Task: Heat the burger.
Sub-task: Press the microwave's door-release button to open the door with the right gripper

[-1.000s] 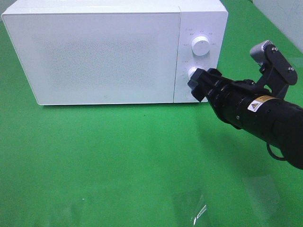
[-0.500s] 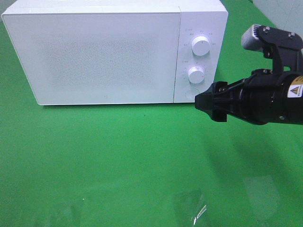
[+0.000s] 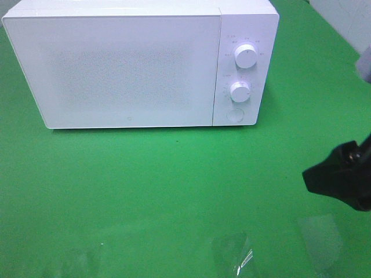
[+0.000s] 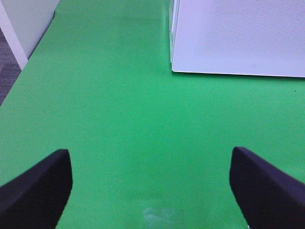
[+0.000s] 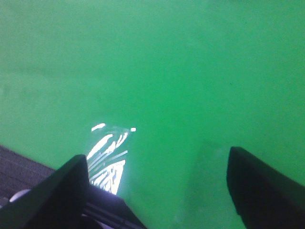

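First, high view: the white microwave (image 3: 139, 63) stands on the green table (image 3: 145, 191) with its door shut; the burger cannot be seen. The right gripper (image 3: 324, 174) hangs over the table at the right edge, well apart from the microwave. Left wrist view: the left gripper (image 4: 151, 186) is spread wide, holding nothing, above the table near the microwave's corner. Right wrist view: the right gripper (image 5: 157, 191) is spread wide, holding nothing, above the table.

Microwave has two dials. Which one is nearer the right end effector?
The lower dial, just above the round button. The upper dial sits higher up, farther from the right end effector.
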Action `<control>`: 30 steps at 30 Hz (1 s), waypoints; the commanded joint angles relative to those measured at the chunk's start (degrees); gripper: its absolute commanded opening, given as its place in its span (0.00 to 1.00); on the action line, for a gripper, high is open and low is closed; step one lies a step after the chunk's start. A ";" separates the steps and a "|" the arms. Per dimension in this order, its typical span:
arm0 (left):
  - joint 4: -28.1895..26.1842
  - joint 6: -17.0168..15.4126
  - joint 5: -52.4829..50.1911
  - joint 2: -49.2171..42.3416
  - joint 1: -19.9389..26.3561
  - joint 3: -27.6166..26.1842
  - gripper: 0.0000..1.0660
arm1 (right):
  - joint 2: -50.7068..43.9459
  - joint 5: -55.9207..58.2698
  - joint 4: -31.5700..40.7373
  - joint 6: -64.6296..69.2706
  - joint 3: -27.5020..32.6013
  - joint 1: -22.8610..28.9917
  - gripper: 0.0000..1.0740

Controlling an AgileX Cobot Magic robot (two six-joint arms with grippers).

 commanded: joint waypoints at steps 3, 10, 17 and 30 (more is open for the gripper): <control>-0.46 0.11 -0.57 -0.92 0.06 0.00 0.77 | -9.40 11.52 -0.52 -3.04 -0.29 -0.11 0.70; -0.46 0.11 -0.57 -0.92 0.06 0.00 0.77 | -18.11 16.67 -0.52 -4.47 -0.17 -0.11 0.70; -0.46 0.11 -0.57 -0.92 0.06 0.00 0.77 | -27.50 20.23 -0.52 -4.53 0.17 -2.98 0.70; -0.46 0.11 -0.57 -0.92 0.06 0.00 0.77 | -44.12 18.74 -0.52 -5.79 4.47 -15.87 0.69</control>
